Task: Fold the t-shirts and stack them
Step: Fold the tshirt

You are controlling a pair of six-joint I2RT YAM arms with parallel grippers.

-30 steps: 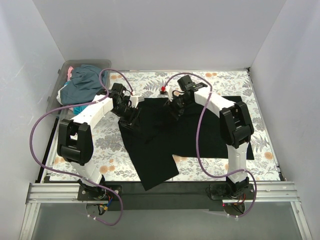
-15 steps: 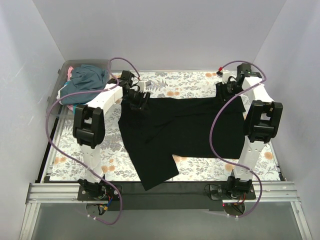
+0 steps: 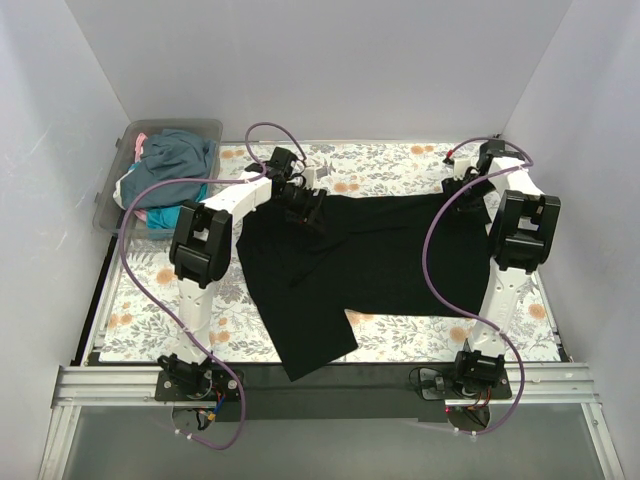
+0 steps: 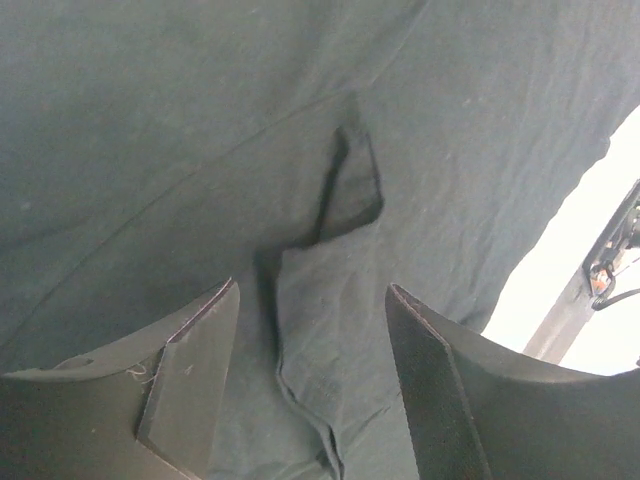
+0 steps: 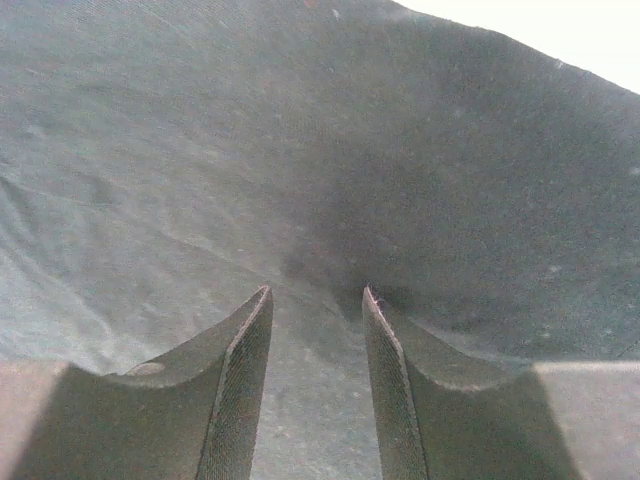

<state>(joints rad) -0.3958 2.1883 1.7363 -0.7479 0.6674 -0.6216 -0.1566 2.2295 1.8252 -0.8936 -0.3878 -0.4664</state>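
A black t-shirt (image 3: pixel 370 250) lies spread on the floral table cover, with one part hanging towards the near edge. My left gripper (image 3: pixel 305 207) is over the shirt's far left edge. Its jaws are open (image 4: pixel 312 290) around a raised fold of black cloth (image 4: pixel 320 400) without pinching it. My right gripper (image 3: pixel 462 192) is at the shirt's far right corner. Its jaws (image 5: pixel 317 292) stand a little apart over flat black cloth (image 5: pixel 300 150). Slate-blue (image 3: pixel 175 160), pink (image 3: pixel 140 145) and teal (image 3: pixel 160 217) shirts lie piled in the bin.
A clear plastic bin (image 3: pixel 108 195) stands at the far left, on the table cover's corner. White walls close in the back and both sides. The floral cover (image 3: pixel 380 170) shows bare beyond the shirt and at the near left (image 3: pixel 150 310).
My right gripper moved out from the middle, drawing the shirt's far edge out wide. Since half a second ago my left gripper has shifted right along that edge.
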